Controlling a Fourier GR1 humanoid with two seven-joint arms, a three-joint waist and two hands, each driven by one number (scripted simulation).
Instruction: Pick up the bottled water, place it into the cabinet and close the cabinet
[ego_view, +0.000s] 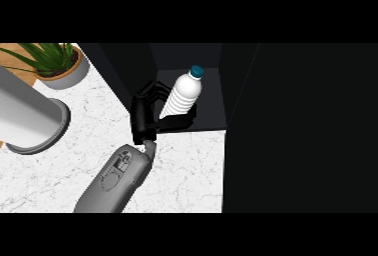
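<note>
The bottled water, white with ribbed sides and a teal cap, leans slightly right inside the dark open cabinet. Its base is hidden behind my hand near the cabinet's front edge. My left hand is shut on it: the fingers curl round its left side and the thumb wraps under its lower part. The grey forearm comes up from the lower edge. A large black cabinet panel fills the right side. My right hand does not show.
A potted green plant stands at the top left. A tall grey cylinder stands at the left edge. White marble counter lies in front of the cabinet.
</note>
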